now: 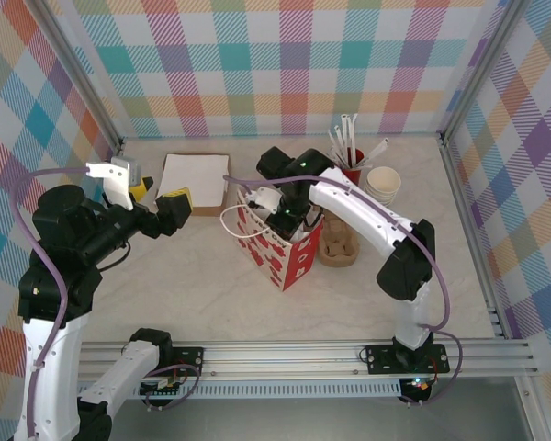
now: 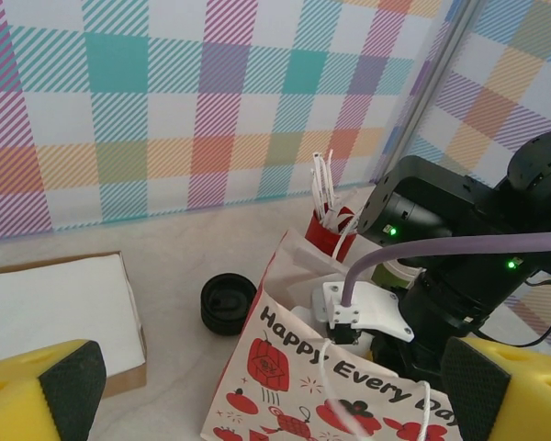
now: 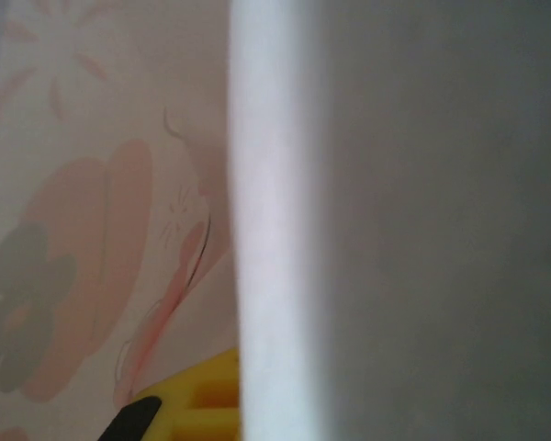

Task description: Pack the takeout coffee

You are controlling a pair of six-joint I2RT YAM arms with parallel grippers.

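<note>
Left jaws released, right jaws clenched down in the bag.

My left gripper stands wide open. A stack of black lids sits on the table ahead of its gap, just beside the left edge of the paper bag. My right gripper is sunk inside that bag, pinched shut; I cannot tell whether it grips anything.

A pale paper wall with faint pink and grey flower-like prints covers the left. A blurred white-to-grey panel spans the right. At the bottom edge sits 1 yellow finger with a black pad.
</note>
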